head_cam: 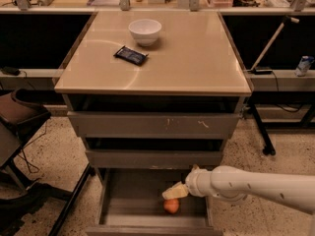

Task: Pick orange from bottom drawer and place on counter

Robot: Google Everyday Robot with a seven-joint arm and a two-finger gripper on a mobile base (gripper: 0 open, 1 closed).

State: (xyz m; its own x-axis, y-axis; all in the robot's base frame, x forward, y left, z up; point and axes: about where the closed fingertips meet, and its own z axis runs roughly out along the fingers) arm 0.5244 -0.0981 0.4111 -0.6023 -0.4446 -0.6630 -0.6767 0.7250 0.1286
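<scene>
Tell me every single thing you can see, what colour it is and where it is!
orange: one, orange, on the floor of the open bottom drawer, right of the middle
bottom drawer: one, grey, pulled out at the base of the cabinet
counter: one, beige-tan, on top of the cabinet
bowl: one, white, at the back of the counter
packet: one, dark, on the counter in front of the bowl
upper drawers: two, grey, between counter and bottom drawer
chair: one, dark brown, far left
carton: one, blue and white, on the ledge far right
arm: one, white, reaching in from the right
gripper: one, pale yellow, just above the orange
</scene>
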